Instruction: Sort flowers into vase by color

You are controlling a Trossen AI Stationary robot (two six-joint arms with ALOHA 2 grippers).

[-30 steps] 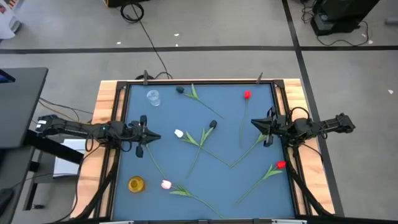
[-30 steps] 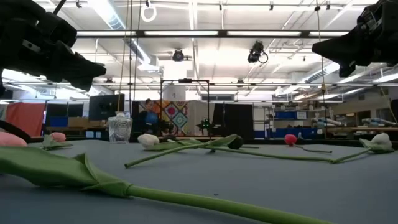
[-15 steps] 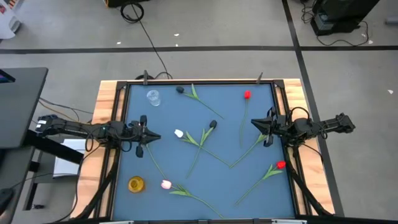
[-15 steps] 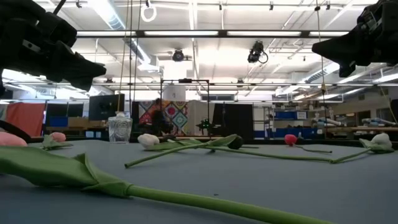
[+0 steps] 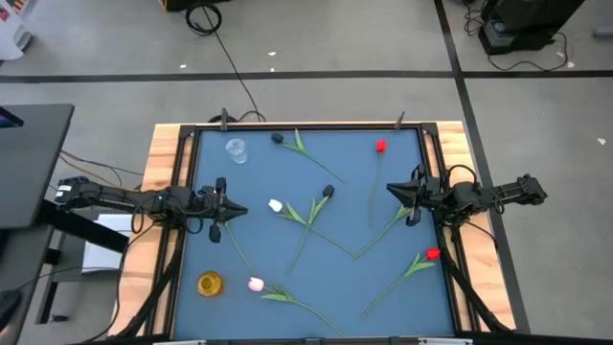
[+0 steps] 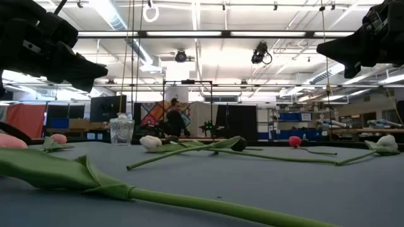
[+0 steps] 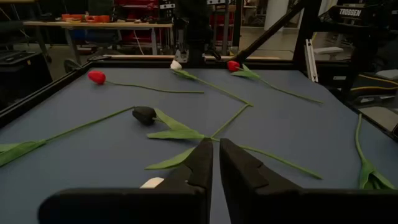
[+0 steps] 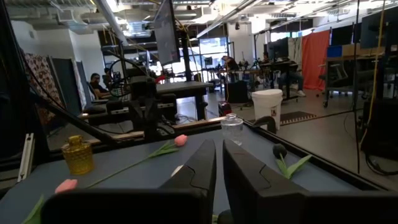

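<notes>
Blue mat point(image 5: 335, 278); L tool point(image 5: 230, 212) & R tool point(image 5: 395, 191) pinched together, empty; pink tulip point(image 6: 11, 140) cut off in low view

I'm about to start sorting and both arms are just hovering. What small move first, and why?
Probably open the left gripper and lower it toward the white tulip: its fingers are shut and empty, that flower head lies closest ahead of it, and no flower is in the clear vase or amber vase yet.

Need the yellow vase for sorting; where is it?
In the high view, the yellow vase stands at the table's near-left corner, beside a pink tulip, below the left gripper.
</notes>
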